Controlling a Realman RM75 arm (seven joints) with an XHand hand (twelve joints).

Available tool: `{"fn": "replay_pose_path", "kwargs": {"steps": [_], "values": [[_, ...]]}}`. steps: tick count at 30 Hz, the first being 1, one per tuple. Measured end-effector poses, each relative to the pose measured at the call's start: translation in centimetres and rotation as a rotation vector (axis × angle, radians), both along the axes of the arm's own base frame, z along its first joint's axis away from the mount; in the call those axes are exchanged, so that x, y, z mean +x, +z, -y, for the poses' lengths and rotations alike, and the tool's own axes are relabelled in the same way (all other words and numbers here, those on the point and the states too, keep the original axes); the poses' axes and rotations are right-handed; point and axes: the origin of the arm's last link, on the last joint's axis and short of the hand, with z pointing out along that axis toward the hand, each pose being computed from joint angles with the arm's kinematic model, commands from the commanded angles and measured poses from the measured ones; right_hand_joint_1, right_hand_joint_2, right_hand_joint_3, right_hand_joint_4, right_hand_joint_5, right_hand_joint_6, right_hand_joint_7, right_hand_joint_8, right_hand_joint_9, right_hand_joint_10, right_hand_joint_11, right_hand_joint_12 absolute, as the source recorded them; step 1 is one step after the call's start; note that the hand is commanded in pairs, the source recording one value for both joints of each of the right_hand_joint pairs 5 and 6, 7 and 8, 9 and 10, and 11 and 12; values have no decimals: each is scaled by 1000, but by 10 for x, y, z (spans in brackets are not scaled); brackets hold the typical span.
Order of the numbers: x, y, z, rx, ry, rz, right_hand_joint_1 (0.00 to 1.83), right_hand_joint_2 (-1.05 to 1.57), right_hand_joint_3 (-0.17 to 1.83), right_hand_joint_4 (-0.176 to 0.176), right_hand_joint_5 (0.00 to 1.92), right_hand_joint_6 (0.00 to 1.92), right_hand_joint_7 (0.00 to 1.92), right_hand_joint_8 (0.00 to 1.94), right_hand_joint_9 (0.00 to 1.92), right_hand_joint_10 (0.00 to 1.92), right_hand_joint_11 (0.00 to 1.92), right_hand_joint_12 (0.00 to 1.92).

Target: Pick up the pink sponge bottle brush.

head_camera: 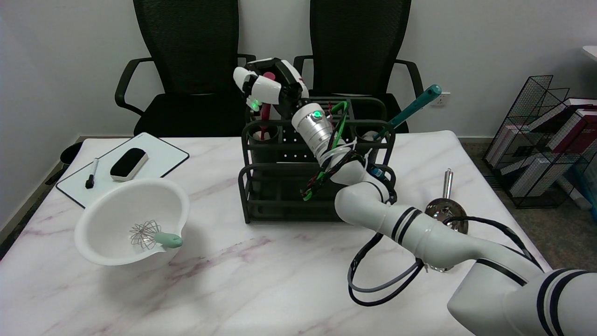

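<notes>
Robot's right hand (268, 88) closes around the pink bottle brush (266, 116) above a black utensil rack (275, 196).

From the left of the marble table (233, 280): a small whiteboard (154, 156) carrying a black marker (91, 173) and an eraser (128, 164), then a white mixing bowl (116, 210) with a green-handled whisk (151, 234) lying inside. At centre stands the rack — the brush's dark pink handle rises upright from its back-left compartment, its upper end wrapped in the hand's curled fingers; the sponge end sits down in the compartment, hidden. A teal-handled utensil (413, 107) leans out of the rack's back-right compartment. Further right, behind the white arm (419, 231), a steel ladle (447, 205) rests on the table — two black office chairs (186, 70) stand beyond.
</notes>
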Motion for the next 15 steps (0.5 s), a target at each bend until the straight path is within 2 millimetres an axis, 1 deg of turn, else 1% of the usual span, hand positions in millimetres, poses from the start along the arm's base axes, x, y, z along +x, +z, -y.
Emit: {"fn": "replay_pose_path", "kwargs": {"steps": [5, 11, 15], "values": [[5, -2, 2, 5, 4, -7, 1065, 1161, 915, 0, 1848, 1848, 1909, 1909, 1811, 1811, 1920, 1920], [11, -6, 6, 14, 3, -15, 994, 1464, 767, 0, 1920, 1920, 1920, 1920, 1852, 1852, 1920, 1920], [14, -9, 9, 23, -5, -21, 988, 1535, 702, 0, 1920, 1920, 1920, 1920, 1883, 1883, 1920, 1920]]}}
